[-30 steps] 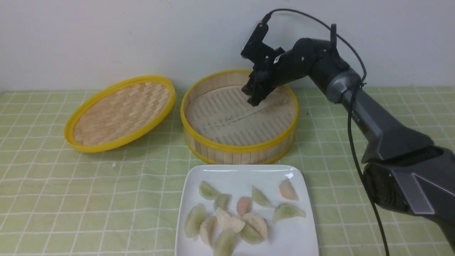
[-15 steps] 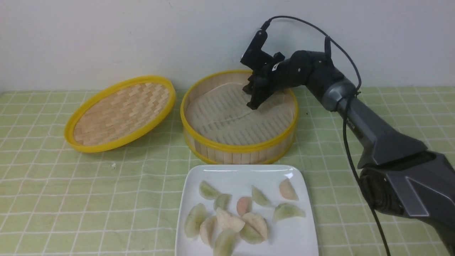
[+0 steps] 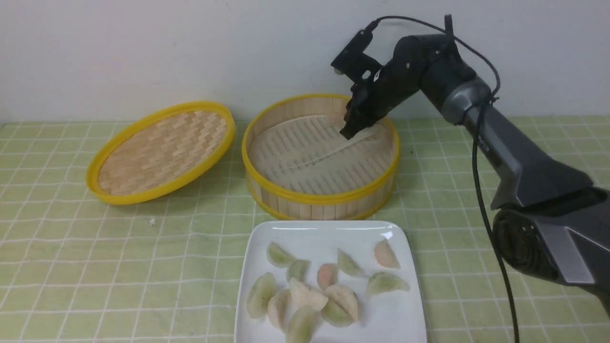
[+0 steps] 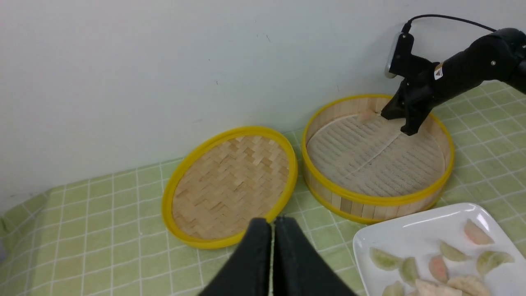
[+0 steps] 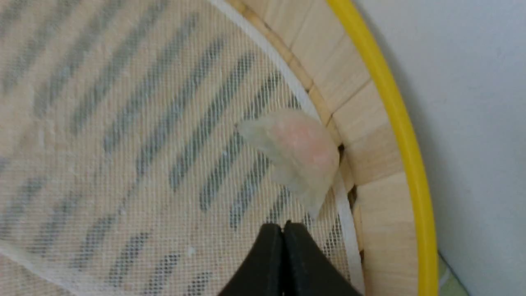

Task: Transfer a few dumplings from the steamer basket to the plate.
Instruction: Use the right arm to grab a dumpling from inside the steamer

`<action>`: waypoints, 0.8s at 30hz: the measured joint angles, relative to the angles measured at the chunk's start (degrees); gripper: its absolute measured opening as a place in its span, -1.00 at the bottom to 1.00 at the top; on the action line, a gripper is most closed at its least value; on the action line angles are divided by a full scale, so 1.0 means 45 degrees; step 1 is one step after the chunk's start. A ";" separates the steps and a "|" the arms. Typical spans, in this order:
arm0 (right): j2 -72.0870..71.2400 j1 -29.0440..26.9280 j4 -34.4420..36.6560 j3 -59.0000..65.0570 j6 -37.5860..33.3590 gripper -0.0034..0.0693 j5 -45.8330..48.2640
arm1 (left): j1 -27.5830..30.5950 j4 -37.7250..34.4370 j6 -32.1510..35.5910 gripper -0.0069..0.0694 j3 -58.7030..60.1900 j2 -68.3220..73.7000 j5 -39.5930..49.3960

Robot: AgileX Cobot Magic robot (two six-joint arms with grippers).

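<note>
One steamer basket [image 3: 319, 197] stands at the far middle, with one pinkish dumpling [image 5: 296, 156] in it by the far wall. One woven lid [image 3: 162, 150] lies to its left. One white square plate [image 3: 329, 233] in the near middle bears about twelve dumplings [image 3: 386, 283]: two pinkish, some three whitish, the rest pale green. Its near heap overlaps, so that tally is unsure. One small crumb [image 3: 151, 221] lies on the one checked cloth [image 3: 71, 262].

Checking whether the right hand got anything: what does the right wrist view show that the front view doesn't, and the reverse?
Right wrist only: the right hand shut on nothing, just short of a pinkish dumpling lying by the basket wall. Front only: the plate with its dumplings, and the woven lid. Both: the steamer basket and its ribbed liner.
</note>
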 joint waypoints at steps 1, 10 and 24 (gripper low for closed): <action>-0.0036 0.0000 0.0283 0.0000 -0.0157 -0.94 -0.0177 | 0.0000 0.0000 0.0000 -0.83 0.0000 0.0000 0.0000; 0.0312 0.0000 0.2320 0.0000 -0.2800 -0.92 -0.2509 | 0.0000 0.0000 0.0000 -0.83 0.0000 0.0000 0.0000; 0.1633 -0.0082 0.3229 0.0000 -0.5336 -0.62 -0.3778 | 0.0000 0.0000 0.0000 -0.83 0.0000 0.0000 0.0000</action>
